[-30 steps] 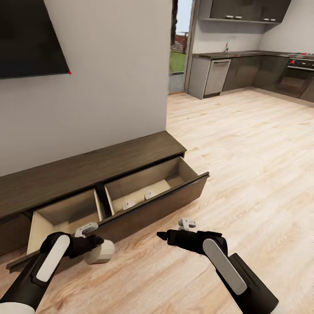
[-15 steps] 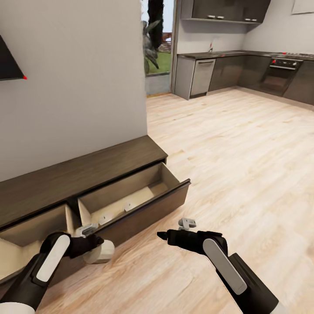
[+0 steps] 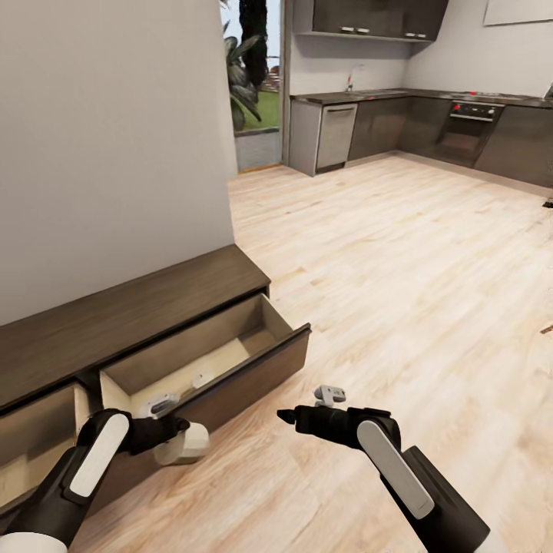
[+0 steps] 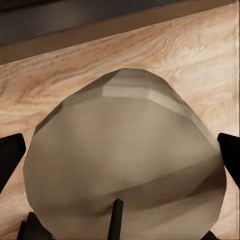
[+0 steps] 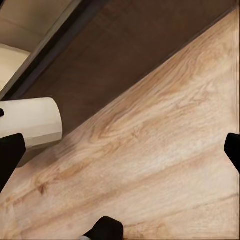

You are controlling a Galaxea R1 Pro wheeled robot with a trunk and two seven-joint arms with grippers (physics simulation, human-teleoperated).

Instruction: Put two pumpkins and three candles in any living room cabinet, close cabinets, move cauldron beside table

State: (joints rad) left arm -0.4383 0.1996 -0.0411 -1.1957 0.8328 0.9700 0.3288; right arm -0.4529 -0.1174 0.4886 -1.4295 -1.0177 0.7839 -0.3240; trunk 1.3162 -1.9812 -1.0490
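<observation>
A beige candle (image 3: 187, 445) sits in my left gripper (image 3: 175, 436), which is shut on it just above the floor in front of the cabinet (image 3: 138, 307). In the left wrist view the candle (image 4: 125, 150) spans the whole gap between the dark fingertips (image 4: 10, 155). Two of the cabinet's drawers stand pulled out; the right drawer (image 3: 253, 372) holds a small pale thing (image 3: 202, 379) that looks like another candle. My right gripper (image 3: 288, 417) hovers open and empty over the floor to the right of the drawer. In the right wrist view the held candle (image 5: 30, 122) lies beside the drawer front (image 5: 130, 55).
Light wood floor (image 3: 422, 269) stretches to the right and back toward a kitchen with dark grey cabinets (image 3: 399, 123) and an oven (image 3: 465, 130). A grey wall (image 3: 115, 153) rises behind the cabinet. A glass doorway with a plant (image 3: 250, 84) lies beyond it.
The whole view has swung to the right, so the cabinet and wall slid left in the picture. Both arms keep their pose, and the candle stays in the left gripper.
</observation>
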